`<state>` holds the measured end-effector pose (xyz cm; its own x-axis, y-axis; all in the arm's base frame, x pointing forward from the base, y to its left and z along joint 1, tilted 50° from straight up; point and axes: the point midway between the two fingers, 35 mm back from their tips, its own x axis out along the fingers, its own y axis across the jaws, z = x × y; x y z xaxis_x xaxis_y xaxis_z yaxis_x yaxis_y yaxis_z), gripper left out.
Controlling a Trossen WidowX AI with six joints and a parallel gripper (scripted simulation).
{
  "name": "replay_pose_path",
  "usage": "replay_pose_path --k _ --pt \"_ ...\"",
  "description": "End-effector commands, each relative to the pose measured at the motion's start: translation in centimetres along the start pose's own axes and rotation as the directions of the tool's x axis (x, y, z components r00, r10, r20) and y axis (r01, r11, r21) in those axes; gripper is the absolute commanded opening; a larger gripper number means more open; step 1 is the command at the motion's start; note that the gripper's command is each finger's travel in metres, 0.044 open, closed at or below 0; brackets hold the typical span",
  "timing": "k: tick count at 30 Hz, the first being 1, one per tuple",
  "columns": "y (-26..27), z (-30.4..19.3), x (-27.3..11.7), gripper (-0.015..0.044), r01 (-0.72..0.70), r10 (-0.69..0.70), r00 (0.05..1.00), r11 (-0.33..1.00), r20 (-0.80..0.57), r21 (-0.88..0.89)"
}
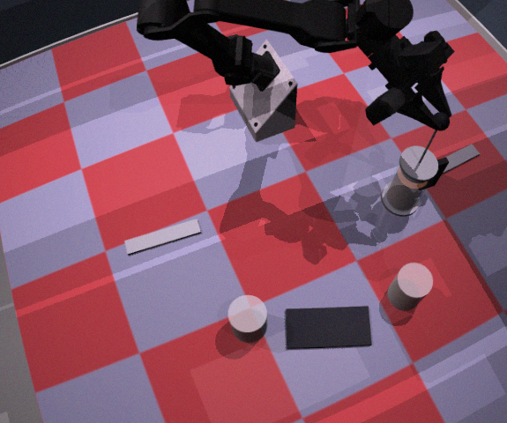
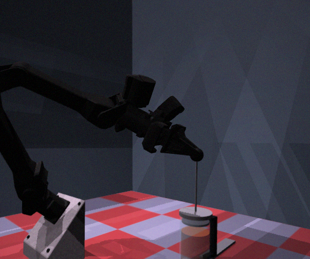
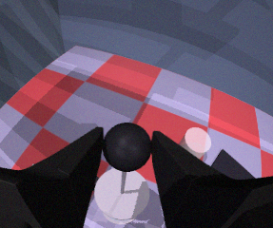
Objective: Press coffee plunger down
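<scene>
Starting at the left of the checkered table (image 1: 39,191), a pale flat strip (image 1: 162,236) lies alone on the red and lilac squares. Moving along, there's the arm's grey wedge-shaped base (image 1: 265,105) at the far side, and nearer the front a short pale cylinder (image 1: 247,317) just beside a dark flat rectangle (image 1: 328,326). A second pale cylinder (image 1: 409,285) stands further right.

Now to the action on the right: the coffee press (image 1: 406,189) stands upright, glass body showing brown liquid, its grey lid (image 2: 195,213) on top and a dark handle (image 2: 213,234) on its side. A thin rod (image 2: 195,186) rises straight from the lid, so the plunger sits high. At the top of the rod is the black plunger knob (image 3: 127,144), and the gripper (image 3: 127,147) has it: in the wrist view both dark fingers press against the ball from either side, closed part-way around it. The arm reaches out over the press, angled downward.
</scene>
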<state>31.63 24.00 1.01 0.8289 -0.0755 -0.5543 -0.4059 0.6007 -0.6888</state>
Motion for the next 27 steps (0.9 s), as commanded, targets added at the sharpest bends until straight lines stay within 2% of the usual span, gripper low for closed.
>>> replay_pose_path --k 1,27 --pt "0.2 -2.4 1.1 0.0123 -0.006 0.005 0.999 1.0 -0.048 -0.017" --pt "0.2 -6.0 3.6 0.0123 -0.005 0.004 0.999 1.0 -0.048 -0.018"
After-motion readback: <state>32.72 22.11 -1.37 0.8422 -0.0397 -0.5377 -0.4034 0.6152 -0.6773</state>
